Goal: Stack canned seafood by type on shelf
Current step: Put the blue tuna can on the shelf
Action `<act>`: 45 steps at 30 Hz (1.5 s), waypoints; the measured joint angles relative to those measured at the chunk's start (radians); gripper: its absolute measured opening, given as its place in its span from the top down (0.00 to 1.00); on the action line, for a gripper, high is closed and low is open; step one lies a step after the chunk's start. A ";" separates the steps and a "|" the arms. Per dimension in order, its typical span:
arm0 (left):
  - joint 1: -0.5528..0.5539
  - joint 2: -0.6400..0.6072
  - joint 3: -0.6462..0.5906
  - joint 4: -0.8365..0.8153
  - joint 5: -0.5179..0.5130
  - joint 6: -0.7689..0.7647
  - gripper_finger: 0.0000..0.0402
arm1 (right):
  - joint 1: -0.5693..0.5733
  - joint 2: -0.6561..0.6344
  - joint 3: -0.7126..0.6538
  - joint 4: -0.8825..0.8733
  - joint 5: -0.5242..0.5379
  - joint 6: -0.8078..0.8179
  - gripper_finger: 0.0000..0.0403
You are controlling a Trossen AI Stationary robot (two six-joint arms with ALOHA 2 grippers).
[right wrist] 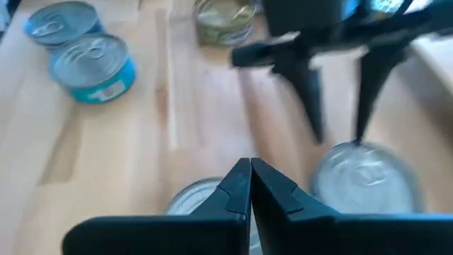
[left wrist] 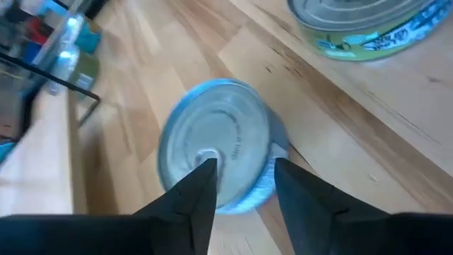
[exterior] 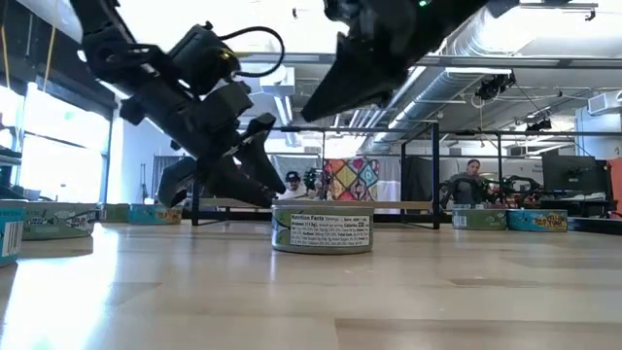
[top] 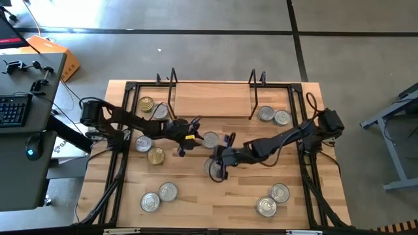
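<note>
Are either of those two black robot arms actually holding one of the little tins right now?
No. The left gripper hovers with jaws apart above a silver-lidded round tin with a blue label, not gripping it. The right gripper is shut on nothing.

The tabletop [top: 215, 196] is pale wood, smooth with a soft sheen, framed in black metal; the shelf [top: 212, 99] is light wood with black wire uprights; tins [top: 210, 140] have shiny silver metal lids, a few [top: 155, 155] brass-coloured, with glossy paper labels
</note>
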 joint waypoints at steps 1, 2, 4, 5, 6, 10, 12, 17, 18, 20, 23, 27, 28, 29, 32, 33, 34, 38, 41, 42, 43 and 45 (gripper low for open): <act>0.003 0.000 0.013 -0.038 0.004 -0.001 0.69 | 0.008 0.002 -0.014 -0.001 0.003 0.027 1.00; 0.004 0.000 0.024 -0.074 0.006 0.000 0.69 | 0.015 0.003 -0.033 -0.005 0.013 0.054 1.00; 0.007 0.000 0.041 -0.122 0.006 -0.001 0.71 | 0.021 0.003 -0.080 -0.007 0.051 0.125 1.00; 0.007 0.000 0.046 -0.134 0.007 -0.004 0.72 | 0.021 0.003 -0.106 -0.007 0.087 0.165 1.00; 0.007 0.000 0.049 -0.137 0.007 -0.009 0.73 | 0.018 0.003 -0.130 -0.008 0.135 0.203 1.00; 0.007 0.000 0.058 -0.134 0.010 -0.056 0.76 | -0.030 0.004 -0.224 0.064 0.335 0.370 1.00; 0.007 0.000 0.058 -0.133 0.010 -0.085 0.77 | -0.070 0.004 -0.267 0.130 0.366 0.426 1.00; 0.007 0.016 0.058 -0.124 0.010 -0.134 0.78 | -0.189 0.014 -0.348 0.292 0.234 0.392 1.00; 0.007 0.029 0.057 -0.111 0.010 -0.143 0.78 | -0.207 0.018 -0.359 0.318 0.210 0.378 1.00; 0.007 0.064 0.059 -0.049 0.009 -0.169 0.78 | -0.235 0.025 -0.366 0.370 0.155 0.339 1.00; 0.007 0.122 0.060 0.053 -0.021 -0.209 0.78 | -0.250 0.038 -0.362 0.391 0.082 0.282 1.00; -0.009 0.133 0.055 0.105 -0.112 -0.265 0.78 | -0.234 0.033 -0.358 0.369 0.032 0.251 1.00; -0.011 0.123 0.054 0.096 -0.129 -0.267 0.78 | -0.222 0.028 -0.357 0.352 0.031 0.264 1.00; -0.013 0.104 0.052 0.077 -0.147 -0.266 0.78 | -0.208 0.025 -0.357 0.337 0.029 0.281 1.00; -0.004 0.036 0.052 0.053 -0.276 -0.267 0.78 | -0.161 0.012 -0.353 0.295 -0.081 0.324 1.00; 0.001 0.008 0.063 0.067 -0.317 -0.265 0.78 | -0.139 0.013 -0.349 0.288 -0.112 0.334 1.00; 0.000 -0.027 0.066 0.067 -0.374 -0.262 0.78 | -0.119 0.013 -0.352 0.265 -0.137 0.335 1.00; 0.000 -0.110 0.056 -0.043 -0.503 -0.268 0.78 | -0.051 -0.001 -0.352 0.286 -0.142 0.297 1.00; 0.002 -0.185 0.064 -0.064 -0.455 -0.275 0.78 | 0.002 0.000 -0.353 0.279 -0.122 0.267 1.00; 0.001 -0.202 0.065 -0.086 -0.409 -0.281 0.78 | 0.013 0.000 -0.353 0.278 -0.087 0.265 1.00; 0.000 -0.209 0.061 -0.122 -0.351 -0.290 0.78 | 0.020 0.000 -0.353 0.281 -0.044 0.265 1.00; 0.001 -0.210 0.057 -0.172 -0.243 -0.309 0.78 | 0.027 0.000 -0.353 0.281 0.037 0.264 1.00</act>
